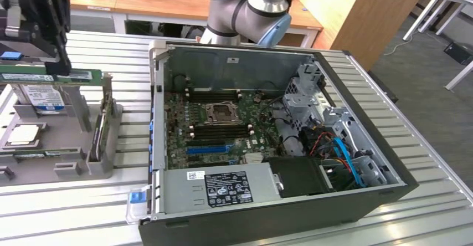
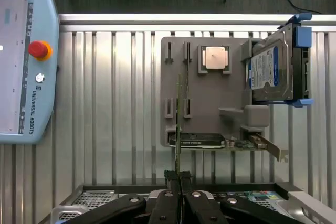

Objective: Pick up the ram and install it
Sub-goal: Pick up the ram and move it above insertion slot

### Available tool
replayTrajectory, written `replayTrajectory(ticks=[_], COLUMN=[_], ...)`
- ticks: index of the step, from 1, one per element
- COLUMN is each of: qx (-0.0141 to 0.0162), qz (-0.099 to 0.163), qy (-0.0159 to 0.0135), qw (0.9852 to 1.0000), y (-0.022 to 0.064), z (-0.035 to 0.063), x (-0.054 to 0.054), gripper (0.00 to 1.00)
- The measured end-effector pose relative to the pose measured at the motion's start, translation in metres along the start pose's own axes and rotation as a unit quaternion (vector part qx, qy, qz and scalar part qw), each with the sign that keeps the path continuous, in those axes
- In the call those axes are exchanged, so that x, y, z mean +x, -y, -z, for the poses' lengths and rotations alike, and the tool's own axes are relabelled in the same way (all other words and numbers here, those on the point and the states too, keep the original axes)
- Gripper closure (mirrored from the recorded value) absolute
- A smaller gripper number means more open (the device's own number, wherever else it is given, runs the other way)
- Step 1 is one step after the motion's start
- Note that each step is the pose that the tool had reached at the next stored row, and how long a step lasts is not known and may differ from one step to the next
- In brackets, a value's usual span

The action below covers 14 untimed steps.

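The gripper [image 1: 57,63] is hanging over the grey holder [image 1: 81,171] at the exterior view's left, and its two black fingers [image 2: 167,208] are pinching tight on the ram [image 1: 44,76]. The green stick is lying level in the grip, with its long side running across the exterior view and its white label facing the camera. In the wrist view the gripper [image 2: 179,195] is holding the ram [image 2: 179,108] edge-on, so the stick is showing as a thin line reaching out from the fingertips over the holder [image 2: 210,103].

The ram is sitting well apart from the open computer case [image 1: 384,190], which is lying on its side on the ribbed metal table [image 1: 436,163]. Inside the case the green board [image 1: 244,135] is lying bare, with a square chip socket [image 1: 220,113] in the middle and a silver power box [image 1: 221,188] along the near wall.

On the holder a hard drive [image 2: 270,72] with a blue-and-white label is standing on edge, a square processor [image 2: 215,57] is lying flat beside it, and a long card [image 2: 210,141] is resting along the edge nearest the gripper. A control tablet [image 2: 21,61] with a red button is lying on the table, away from the holder.
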<state>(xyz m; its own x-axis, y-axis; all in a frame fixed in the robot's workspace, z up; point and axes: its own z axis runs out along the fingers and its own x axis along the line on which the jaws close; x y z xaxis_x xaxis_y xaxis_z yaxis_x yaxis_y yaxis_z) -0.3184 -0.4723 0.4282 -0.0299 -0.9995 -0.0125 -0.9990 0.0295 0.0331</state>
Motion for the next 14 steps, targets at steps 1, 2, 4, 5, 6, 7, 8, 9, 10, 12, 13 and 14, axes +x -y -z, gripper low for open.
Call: replayTrajectory(ticks=[1,2,4,5,6,7,8,9,10,12,13,14], qx=[0.0000,0.0000,0.0000,0.0000,0.0000,0.0000,0.0000,0.0000,0.0000,0.0000,0.0000,0.0000], qz=[0.000,0.000,0.000,0.000,0.000,0.000,0.000,0.000,0.000,0.000,0.000,0.000], qy=[0.0001,0.0000,0.0000,0.0000,0.0000,0.0000,0.0000,0.0000,0.0000,0.0000,0.0000,0.0000], qw=[1.0000,1.0000,1.0000,1.0000,1.0000,1.0000,1.0000,1.0000,1.0000,1.0000,1.0000,1.0000], y=[0.0033,0.0068,0.0138,0.0168,0.0196,0.0222,0.0249,0.0274,0.0302,0.0358,0.0387,0.0417], z=[0.0001,0.0003,0.0005,0.0006,0.0006,0.0007,0.0008,0.0009,0.0010,0.0012,0.0013,0.0013], x=[0.000,0.000,0.000,0.000,-0.001,-0.001,-0.001,-0.001,-0.001,-0.001,-0.001,-0.001], gripper=[0.88,0.88,0.88,0.88,0.88,0.88,0.88,0.88,0.88,0.88,0.88,0.88])
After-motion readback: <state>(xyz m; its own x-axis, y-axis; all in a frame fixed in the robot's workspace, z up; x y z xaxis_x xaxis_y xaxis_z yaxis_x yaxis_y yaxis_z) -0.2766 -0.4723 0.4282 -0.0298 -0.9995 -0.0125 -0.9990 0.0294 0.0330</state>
